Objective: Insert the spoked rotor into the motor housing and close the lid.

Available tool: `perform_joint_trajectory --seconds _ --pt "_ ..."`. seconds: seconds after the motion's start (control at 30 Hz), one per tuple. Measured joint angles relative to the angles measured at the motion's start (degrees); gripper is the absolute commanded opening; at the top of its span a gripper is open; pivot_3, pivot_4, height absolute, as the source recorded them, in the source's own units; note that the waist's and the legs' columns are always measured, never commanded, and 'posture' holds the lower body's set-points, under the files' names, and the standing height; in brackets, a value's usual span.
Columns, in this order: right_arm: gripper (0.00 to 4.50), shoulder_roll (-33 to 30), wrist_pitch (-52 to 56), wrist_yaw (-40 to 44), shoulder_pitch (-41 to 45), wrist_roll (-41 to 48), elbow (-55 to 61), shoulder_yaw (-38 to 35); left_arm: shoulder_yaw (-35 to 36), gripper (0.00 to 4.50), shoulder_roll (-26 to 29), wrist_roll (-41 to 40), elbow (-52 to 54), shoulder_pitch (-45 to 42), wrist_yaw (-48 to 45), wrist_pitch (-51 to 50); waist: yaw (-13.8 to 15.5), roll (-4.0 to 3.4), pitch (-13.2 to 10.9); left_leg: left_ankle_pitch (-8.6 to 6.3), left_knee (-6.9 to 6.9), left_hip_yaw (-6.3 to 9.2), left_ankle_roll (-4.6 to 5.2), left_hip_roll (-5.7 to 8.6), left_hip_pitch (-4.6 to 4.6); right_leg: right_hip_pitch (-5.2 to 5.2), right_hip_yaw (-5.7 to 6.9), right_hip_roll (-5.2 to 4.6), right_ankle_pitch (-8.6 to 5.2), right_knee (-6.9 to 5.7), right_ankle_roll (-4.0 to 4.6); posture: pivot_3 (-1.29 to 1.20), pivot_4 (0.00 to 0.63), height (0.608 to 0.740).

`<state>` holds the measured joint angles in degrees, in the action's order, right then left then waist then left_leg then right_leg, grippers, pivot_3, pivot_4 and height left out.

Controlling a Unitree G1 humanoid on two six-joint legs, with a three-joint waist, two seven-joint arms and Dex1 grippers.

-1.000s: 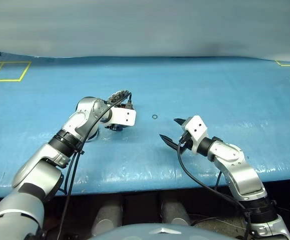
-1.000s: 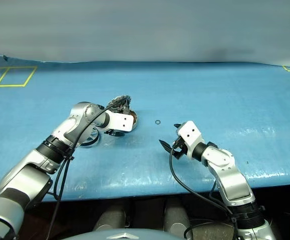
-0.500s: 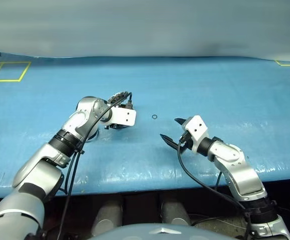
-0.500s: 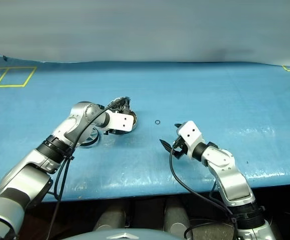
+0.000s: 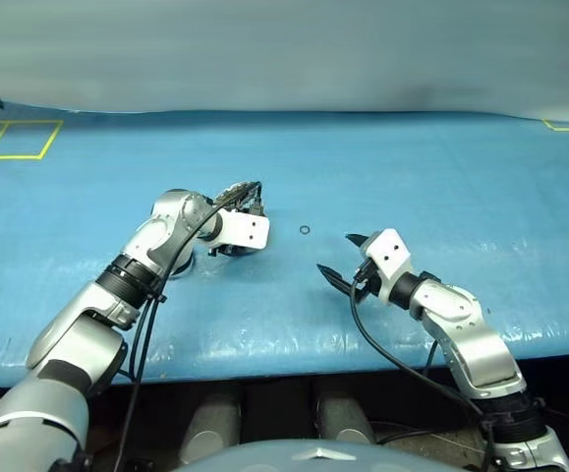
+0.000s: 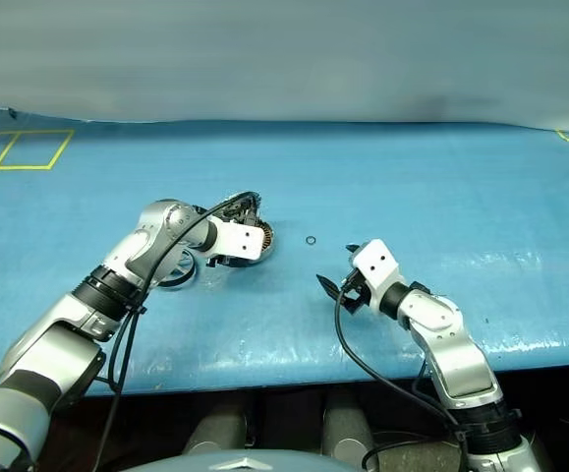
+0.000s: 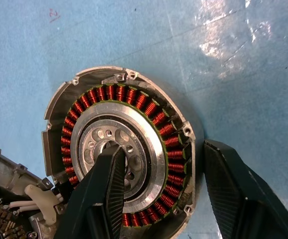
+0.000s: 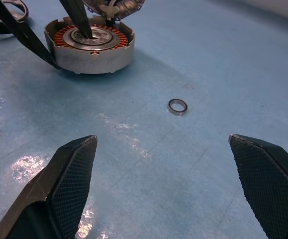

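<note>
The left gripper [image 7: 158, 186] now stands narrower than a second ago: one black finger [image 7: 104, 191] sits inside the silver hub of the motor housing [image 7: 121, 157], the other just outside its rim, so the jaws straddle the copper-wound wall, left of the frame's centre in the head views. The wrist leans slightly further over the housing. The right gripper [image 5: 341, 258], lower right of centre, has edged a touch to the right.
</note>
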<state>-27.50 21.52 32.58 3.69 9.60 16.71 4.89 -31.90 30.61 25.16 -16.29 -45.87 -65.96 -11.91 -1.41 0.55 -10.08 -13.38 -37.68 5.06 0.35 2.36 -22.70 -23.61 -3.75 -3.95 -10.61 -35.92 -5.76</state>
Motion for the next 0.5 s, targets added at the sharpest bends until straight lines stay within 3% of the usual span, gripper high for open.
perform_joint_trajectory --seconds 0.23,0.5 --pt "4.5 -0.03 -0.01 -0.48 -0.63 -0.01 0.26 -1.01 0.17 2.02 -0.07 -5.16 6.64 2.46 -5.54 -0.49 -0.13 0.0 0.0 0.0 0.0 0.0 0.0 -0.01 0.0 -0.02 0.0 0.0 0.0 -0.01 0.02 0.0 0.15 0.74" --pt "4.5 0.05 -0.12 -1.34 -1.16 -0.02 0.32 -1.25 -0.92 2.02 1.83 -4.95 7.72 2.76 -7.83 3.9 -0.57 0.0 0.0 0.0 0.0 -0.01 0.0 -0.02 0.0 -0.03 -0.01 0.01 -0.01 -0.01 0.03 0.0 0.15 0.74"
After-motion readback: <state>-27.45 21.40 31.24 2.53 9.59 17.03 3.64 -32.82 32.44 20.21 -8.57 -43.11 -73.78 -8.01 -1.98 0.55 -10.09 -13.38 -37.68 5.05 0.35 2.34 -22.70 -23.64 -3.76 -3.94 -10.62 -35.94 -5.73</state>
